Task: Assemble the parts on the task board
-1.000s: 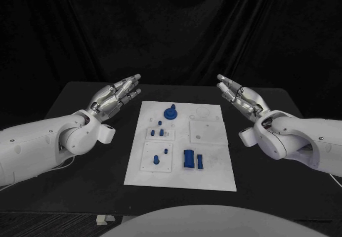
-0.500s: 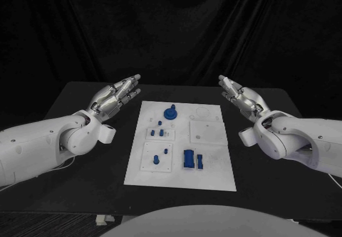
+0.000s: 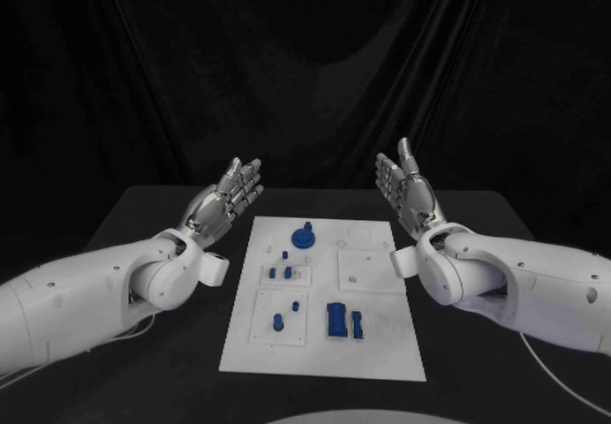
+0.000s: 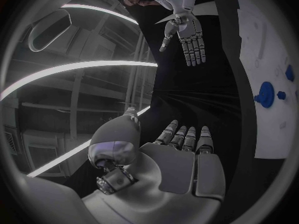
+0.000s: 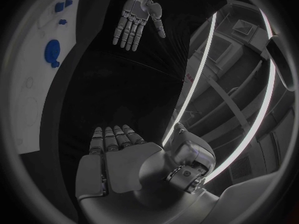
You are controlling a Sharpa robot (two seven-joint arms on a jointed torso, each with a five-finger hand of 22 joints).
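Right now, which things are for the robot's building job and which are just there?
For the job:
task board
blue parts: round one, big block, small pegs
left hand, open
right hand, open

Just there:
black table
dark curtain

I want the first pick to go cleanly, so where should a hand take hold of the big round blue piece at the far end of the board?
Probably by the round blue piece's rim, from above: it lies flat on the board with open space around it.
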